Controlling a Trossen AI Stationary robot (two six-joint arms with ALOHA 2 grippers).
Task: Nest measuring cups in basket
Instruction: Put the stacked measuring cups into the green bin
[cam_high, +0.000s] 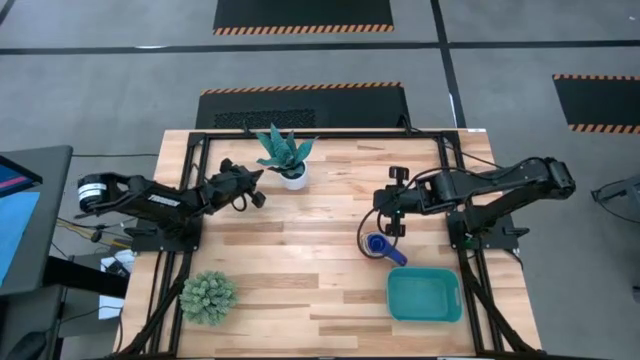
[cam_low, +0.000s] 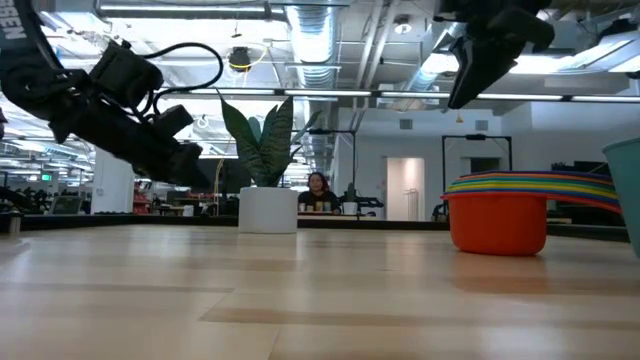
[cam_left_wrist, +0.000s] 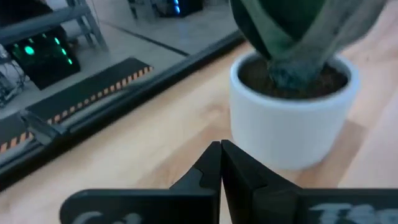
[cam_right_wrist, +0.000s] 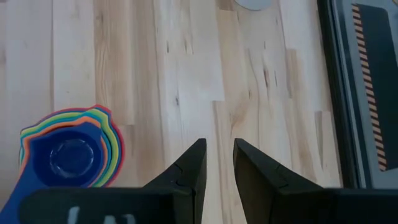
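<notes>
The measuring cups (cam_high: 379, 246) sit nested in one stack, blue cup on top (cam_right_wrist: 68, 157), red one at the bottom (cam_low: 498, 222). The stack stands on the table's wood, just off the far left corner of the teal basket (cam_high: 424, 295). My right gripper (cam_high: 392, 225) hangs open above the table, a little to the far side of the stack, with nothing between its fingers (cam_right_wrist: 217, 155). My left gripper (cam_high: 257, 197) is shut and empty, low over the table near the white pot (cam_left_wrist: 292, 118) of the leafy plant.
A leafy plant in a white pot (cam_high: 287, 158) stands at the far middle of the table. A spiky green plant (cam_high: 208, 297) stands at the near left. Only the basket's edge (cam_low: 628, 190) shows in the low view. Bare wood lies between the arms.
</notes>
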